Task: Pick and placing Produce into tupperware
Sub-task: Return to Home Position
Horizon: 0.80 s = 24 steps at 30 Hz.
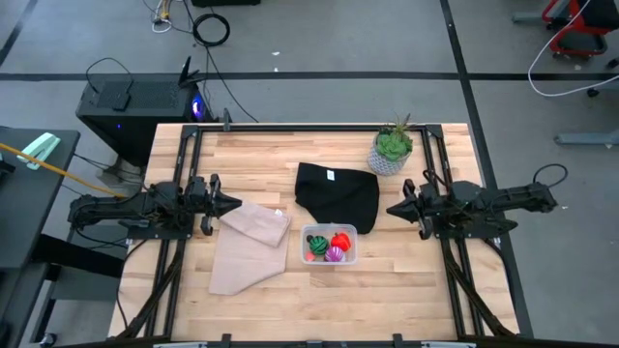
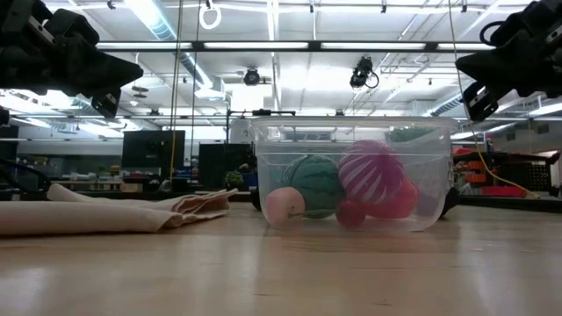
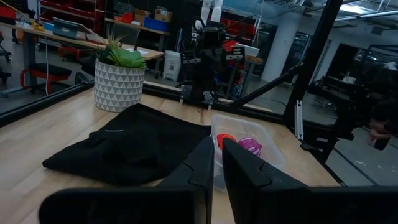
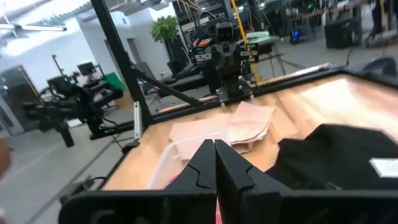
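Observation:
The clear tupperware [image 1: 330, 245] stands on the wooden table near its middle. Inside it lie the produce pieces: a red one [image 1: 340, 240], a green striped ball [image 1: 316, 248], a purple ribbed ball [image 1: 335, 255] and a small peach-coloured piece. The low view shows the purple ball propped up on the other pieces. My left gripper [image 1: 232, 205] hovers shut at the table's left, pointing level toward the middle, well above the wood. My right gripper [image 1: 392, 209] hovers shut at the table's right, pointing level back at it. Both are clear of the tupperware and hold nothing.
A black cloth [image 1: 337, 196] lies just behind the tupperware. A beige cloth [image 1: 251, 246] is spread below my left gripper. A leafy plant in a pale pot [image 1: 391, 152] stands at the far right. Black frame rails [image 1: 455, 280] run along both sides. Bare wood shows along the near edge.

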Available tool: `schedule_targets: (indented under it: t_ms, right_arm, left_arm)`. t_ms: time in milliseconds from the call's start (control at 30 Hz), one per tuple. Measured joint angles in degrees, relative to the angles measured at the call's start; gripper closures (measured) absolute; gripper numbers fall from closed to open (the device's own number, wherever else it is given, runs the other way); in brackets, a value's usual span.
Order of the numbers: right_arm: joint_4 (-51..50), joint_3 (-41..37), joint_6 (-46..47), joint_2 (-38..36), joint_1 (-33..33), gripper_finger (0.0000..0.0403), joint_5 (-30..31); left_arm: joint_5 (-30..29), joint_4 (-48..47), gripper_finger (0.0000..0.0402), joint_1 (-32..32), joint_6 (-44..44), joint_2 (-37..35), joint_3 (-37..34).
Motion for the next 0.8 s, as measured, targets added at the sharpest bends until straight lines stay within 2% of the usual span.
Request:
schedule_targets:
  t_ms: [400, 533, 800]
  right_arm:
    - [0.21, 0.02, -10.3, 0.63, -0.52, 0.0402, 0.99]
    - [0.05, 0.02, -17.37, 3.48, -0.55, 0.0401, 0.79]
    - [1.06, 0.01, -20.21, 5.66, -0.55, 0.0402, 1.69]
  left_arm:
    - [-0.01, -0.01, 0.0373, 0.0, 0.0, 0.0, 0.0]
    - [0.01, -0.01, 0.0366, 0.0, -0.01, 0.0, 0.0]
    - [-0.01, -0.01, 0.0367, 0.0, 0.0, 0.0, 0.0]
